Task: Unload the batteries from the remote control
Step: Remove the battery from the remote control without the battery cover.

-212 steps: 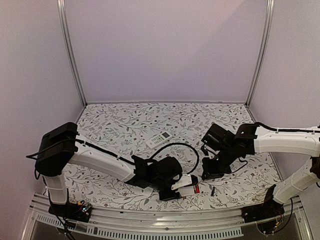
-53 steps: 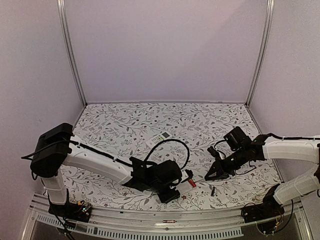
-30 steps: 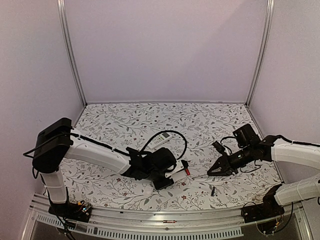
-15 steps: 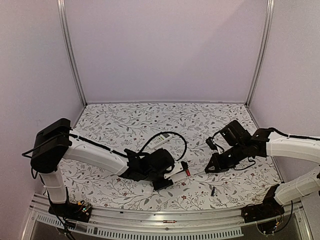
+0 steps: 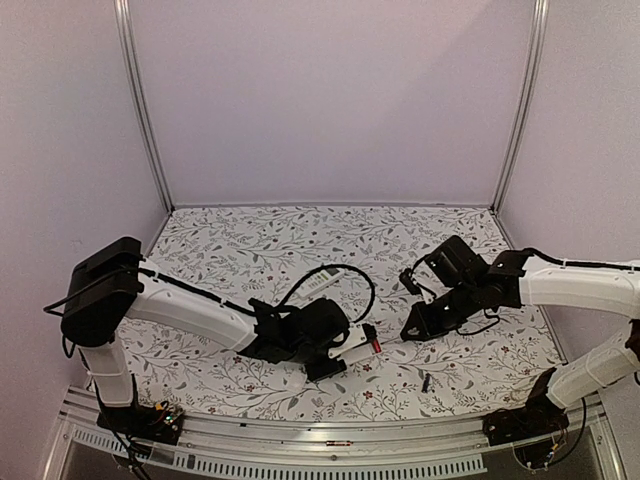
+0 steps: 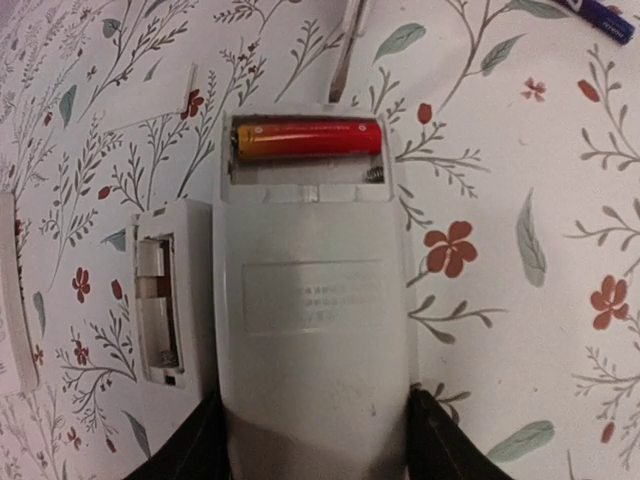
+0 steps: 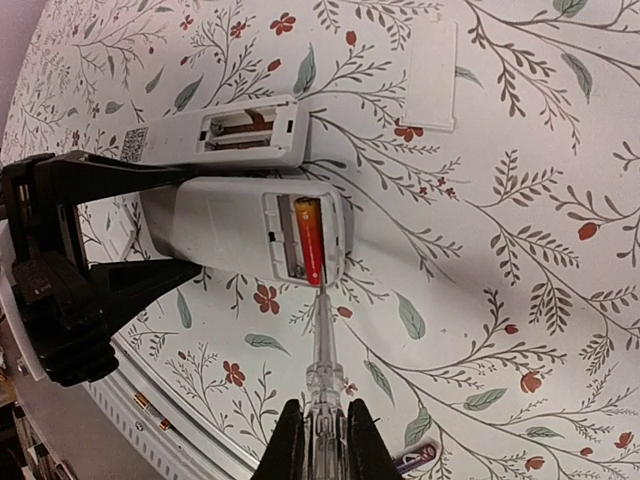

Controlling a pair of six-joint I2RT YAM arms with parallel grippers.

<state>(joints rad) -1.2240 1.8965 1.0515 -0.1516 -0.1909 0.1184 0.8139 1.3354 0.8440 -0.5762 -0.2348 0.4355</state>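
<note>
The grey-white remote control (image 6: 310, 330) lies back up on the table, and my left gripper (image 6: 315, 455) is shut on its near end, one black finger on each side. Its battery bay is open, with one red-orange battery (image 6: 308, 138) lying across it. The right wrist view has the same remote control (image 7: 220, 228) and battery (image 7: 309, 240). My right gripper (image 7: 322, 435) is shut on a clear pen-like stick (image 7: 322, 350), whose tip touches the battery's near end. From above, the left gripper (image 5: 338, 355) and right gripper (image 5: 413, 328) face each other across the remote control (image 5: 360, 350).
A second white remote (image 7: 225, 135) with an open bay lies beside the held one. A loose white cover (image 7: 432, 75) lies past it. A dark loose battery (image 5: 424, 381) sits near the front right. Another white remote (image 5: 318, 279) lies further back. The metal rail (image 5: 330, 445) runs along the front.
Over the last second my right arm has swung left, bringing the stick's tip to the remote's open bay. The left arm and remote have barely moved.
</note>
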